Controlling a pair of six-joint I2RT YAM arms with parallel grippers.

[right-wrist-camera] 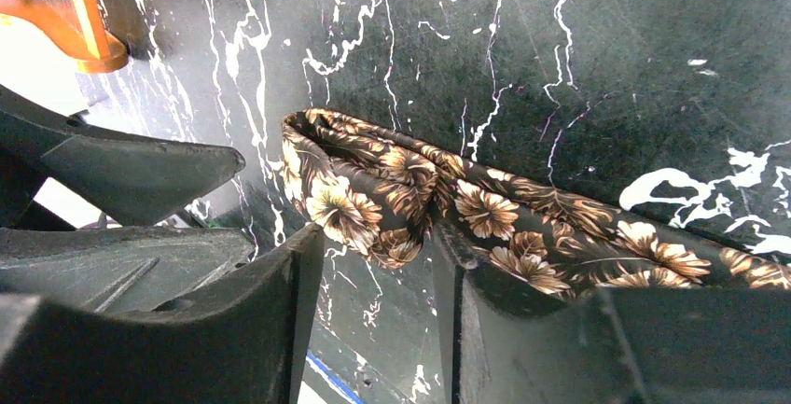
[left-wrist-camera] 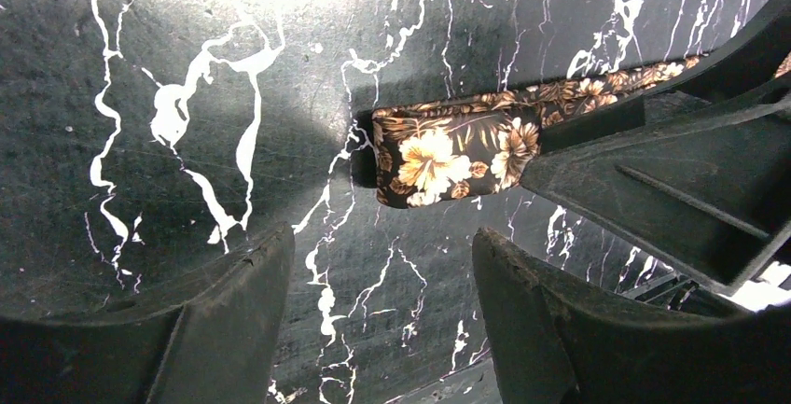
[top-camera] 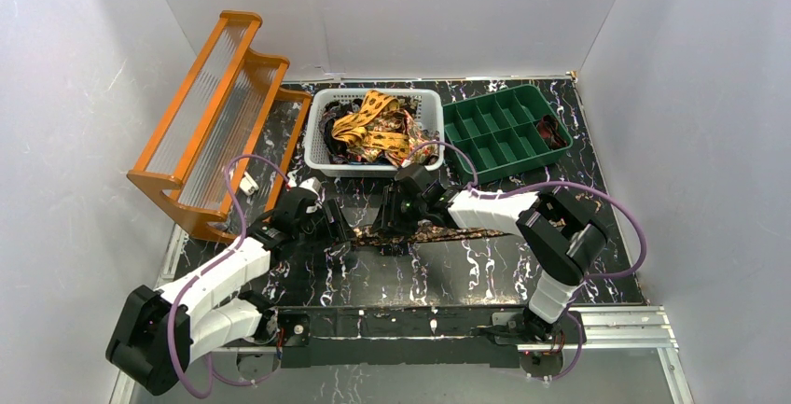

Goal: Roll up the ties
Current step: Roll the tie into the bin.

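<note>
We read the tie being worked on [top-camera: 448, 233] as lying flat on the table [top-camera: 448, 278], mid-table, just in front of the white basket [top-camera: 319, 157], which holds the rest of the ties [top-camera: 373, 129]. Its long axis runs left to right, roughly parallel to the near edge. The folded or started end points toward the left arm, and the tail trails off right under the right arm. The right tool [right-wrist-camera: 378, 245] is the nearer one and sits right at that folded end, jaws partway apart and astride the fold. We can't tell from these views whether it is actually pinching the fabric or just resting against it. In the left wrist view, one of its fingers lies across the strip just behind the fold. The left tool [left-wrist-camera: 382, 245] is released and holds nothing, with bare table between its fingers. It sits just off the folded end on the left side, close but not touching. Our judgement is that the roll has barely begun, with one fold and the rest of the length flat. The next move depends on turning the fold along the long axis toward the right, so the right tool has the reach. The left tool is placed to pin or guide the end. The risk we see is the soft fabric skewing off axis.
</note>
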